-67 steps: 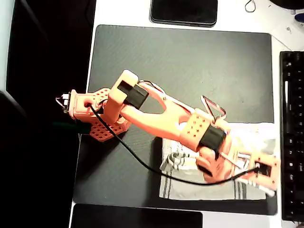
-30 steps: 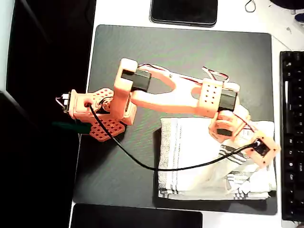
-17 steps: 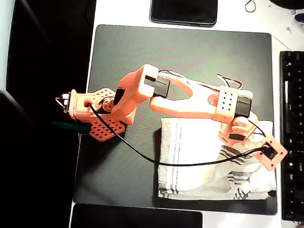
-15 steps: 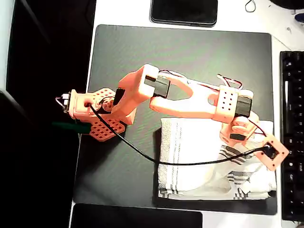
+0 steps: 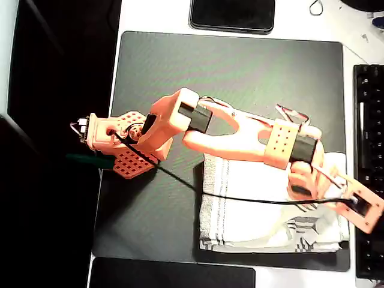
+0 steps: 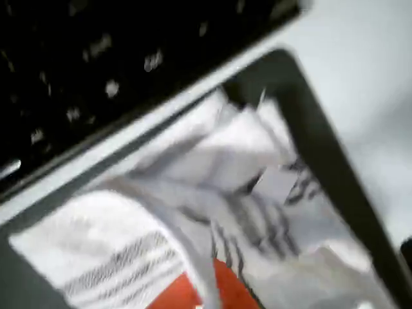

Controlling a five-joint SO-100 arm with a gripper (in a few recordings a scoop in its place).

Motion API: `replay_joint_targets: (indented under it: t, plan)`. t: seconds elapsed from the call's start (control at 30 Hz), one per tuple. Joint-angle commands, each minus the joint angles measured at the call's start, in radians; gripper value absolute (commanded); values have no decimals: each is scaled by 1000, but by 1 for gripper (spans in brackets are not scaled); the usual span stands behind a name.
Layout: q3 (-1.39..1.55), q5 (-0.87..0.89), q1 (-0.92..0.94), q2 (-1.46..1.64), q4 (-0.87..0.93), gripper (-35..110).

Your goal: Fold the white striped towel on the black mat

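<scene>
Arm (image 5: 240, 135) stretches across black mat (image 5: 240, 78), gripper (image 5: 306, 187) pinching white striped towel's (image 5: 240, 204) rumpled fold.

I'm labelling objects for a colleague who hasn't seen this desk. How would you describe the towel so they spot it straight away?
Start from the big black mat covering most of the white desk in the overhead view. At its lower right corner, beside the keyboard, lies the white striped towel, partly under the orange arm. It is the only pale, soft, rumpled thing there, with thin dark stripes grouped near its edges.
</scene>
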Motion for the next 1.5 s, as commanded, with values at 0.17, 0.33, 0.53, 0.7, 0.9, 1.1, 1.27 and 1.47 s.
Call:
replay_joint_targets:
  t: [0.17,0.33,0.53,0.7,0.9,1.1,1.27,1.47]
  plan:
    - [-38,-115,64,-3,-259,8]
    - [-29,-144,83,6,-350,12]
    - [44,-130,64,107,-275,13]
    - [222,-186,8,221,-103,18]
    - [387,-281,-84,307,11,20]
    - [506,-319,-173,325,31,22]
    - [604,-308,-213,310,-41,22]
    - [670,-313,-225,298,-135,21]
